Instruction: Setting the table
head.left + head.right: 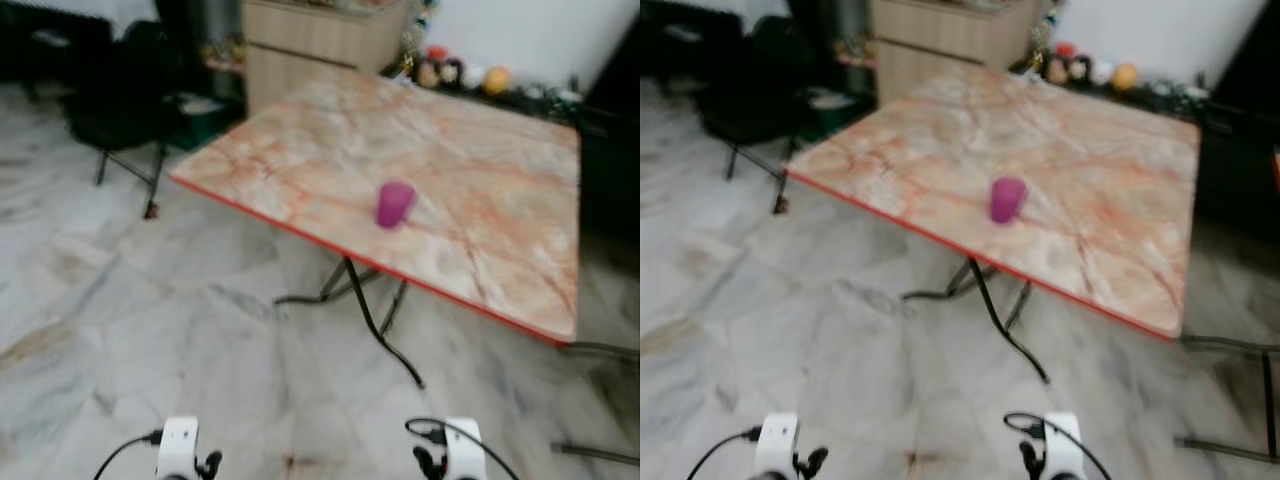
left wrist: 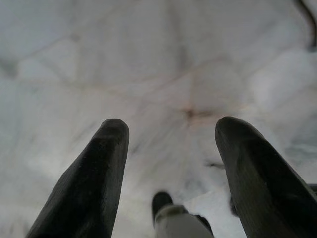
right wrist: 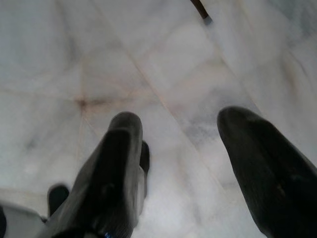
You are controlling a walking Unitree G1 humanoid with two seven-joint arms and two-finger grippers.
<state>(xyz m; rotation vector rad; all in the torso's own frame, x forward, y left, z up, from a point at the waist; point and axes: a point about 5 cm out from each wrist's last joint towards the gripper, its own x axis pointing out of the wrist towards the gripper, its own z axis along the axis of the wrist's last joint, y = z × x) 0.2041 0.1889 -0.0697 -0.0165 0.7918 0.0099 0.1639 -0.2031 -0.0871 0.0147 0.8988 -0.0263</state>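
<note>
Closest in, the two arms hang low over the floor (image 1: 120, 330), which is pale grey marble tile with faint brown lines. The left tool (image 2: 171, 144) points down at the tiles. Its two black fingers (image 2: 86, 188) are spread wide apart and nothing is between them. The right tool (image 3: 176, 148) points down at the floor too. Its fingers (image 3: 116, 173) are also wide apart and hold nothing.

A little farther on stands a folding surface (image 1: 480, 170). It has a pink and cream marble pattern, a thin red edge and bent black legs (image 1: 372, 318) under it. It sits at a slant to the robot, with one corner pointing to the left.

A small purple cup (image 1: 394, 204) stands upright on the surface, close to the near red edge and about halfway along it. It is all alone there.

Past the left corner is a dark folding chair (image 1: 120, 110). Behind the surface is a light wooden cabinet (image 1: 315, 40). To the right of the cabinet, a row of small colourful things (image 1: 460, 72) sits by the white wall, too blurry to tell what they are.
</note>
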